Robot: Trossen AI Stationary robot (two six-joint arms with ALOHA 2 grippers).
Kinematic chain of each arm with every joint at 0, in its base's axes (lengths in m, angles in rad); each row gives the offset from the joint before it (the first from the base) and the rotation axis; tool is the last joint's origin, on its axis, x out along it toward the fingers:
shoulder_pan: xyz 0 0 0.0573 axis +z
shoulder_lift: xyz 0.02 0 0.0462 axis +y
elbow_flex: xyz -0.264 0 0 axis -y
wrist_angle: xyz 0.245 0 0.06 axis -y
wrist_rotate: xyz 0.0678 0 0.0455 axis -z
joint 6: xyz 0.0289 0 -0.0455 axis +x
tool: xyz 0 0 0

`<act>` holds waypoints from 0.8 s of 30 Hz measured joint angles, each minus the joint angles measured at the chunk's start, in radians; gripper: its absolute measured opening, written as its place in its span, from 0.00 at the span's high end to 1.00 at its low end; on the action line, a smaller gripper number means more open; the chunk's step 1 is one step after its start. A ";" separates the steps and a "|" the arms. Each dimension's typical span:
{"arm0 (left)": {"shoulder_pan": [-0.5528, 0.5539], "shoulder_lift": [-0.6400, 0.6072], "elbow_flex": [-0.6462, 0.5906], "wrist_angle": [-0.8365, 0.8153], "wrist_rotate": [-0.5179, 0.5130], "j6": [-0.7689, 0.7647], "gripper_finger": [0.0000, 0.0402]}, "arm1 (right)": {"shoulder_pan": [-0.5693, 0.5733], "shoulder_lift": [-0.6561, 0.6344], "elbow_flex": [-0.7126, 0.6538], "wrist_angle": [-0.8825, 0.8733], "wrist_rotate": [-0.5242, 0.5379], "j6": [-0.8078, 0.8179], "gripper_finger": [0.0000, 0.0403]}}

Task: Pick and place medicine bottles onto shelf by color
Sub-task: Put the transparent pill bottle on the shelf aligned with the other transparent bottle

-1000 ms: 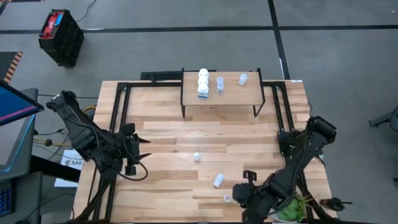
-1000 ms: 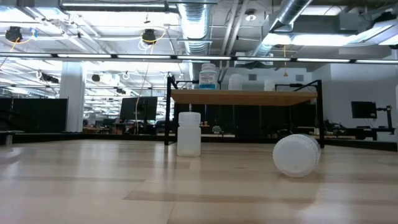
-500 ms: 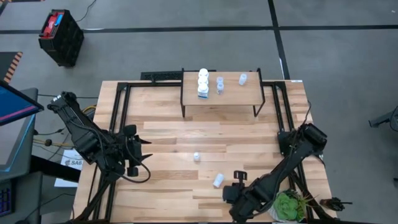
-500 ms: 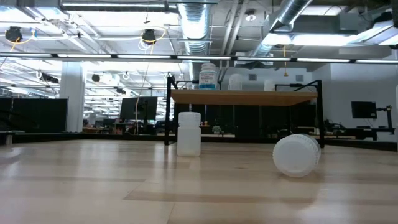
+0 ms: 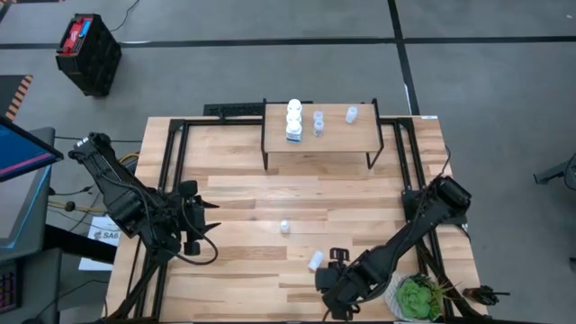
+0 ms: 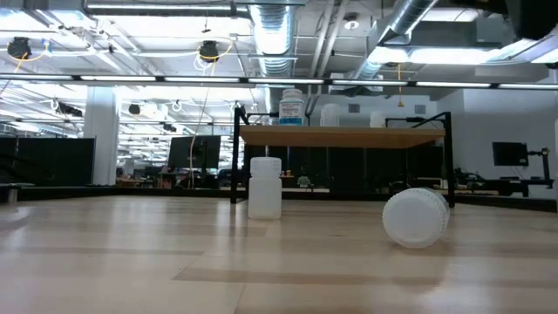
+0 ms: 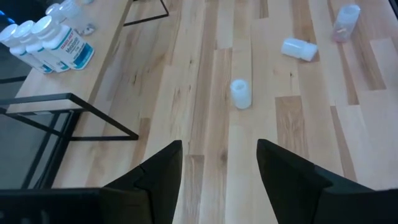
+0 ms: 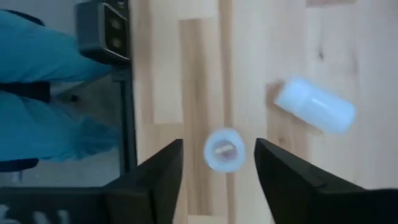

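Shelf point(image 5: 319, 142): three white bottles point(image 5: 293, 120) grouped, three pale blue bottles point(image 5: 318, 120) beside. Three bottles left on tabletop point(image 5: 243, 216) (two upright, one toppled). Right gripper point(image 8: 217, 171) fingers apart above upright bottle point(image 8: 224, 149), nothing held. Left gripper point(image 7: 217, 168) fingers apart, empty, waiting at left edge.

The shelf point(image 5: 319, 135) stands at the far middle of the table point(image 5: 234, 207). On it, three bottles point(image 5: 293, 120) sit in a row at the left, with three more point(image 5: 318, 121) to their right. One bottle point(image 5: 284, 226) stands in the middle of the table. Nearer the front, another point(image 5: 316, 261) lies on its side, just beside the right gripper point(image 5: 331, 270). The left gripper point(image 5: 205, 216) is at the left.
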 joint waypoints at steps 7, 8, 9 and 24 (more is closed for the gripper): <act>0.000 0.000 0.000 0.000 0.000 -0.003 0.52 | 0.020 0.000 -0.001 0.001 0.000 -0.013 0.35; 0.000 0.000 0.000 0.000 0.000 -0.004 0.52 | 0.021 0.000 -0.001 0.002 0.001 -0.013 0.35; 0.000 0.000 0.000 0.000 0.000 -0.004 0.52 | 0.021 0.000 -0.001 0.001 0.001 -0.013 0.35; 0.000 0.000 0.000 0.001 0.001 -0.010 0.52 | 0.020 0.049 0.000 0.013 0.009 -0.017 0.36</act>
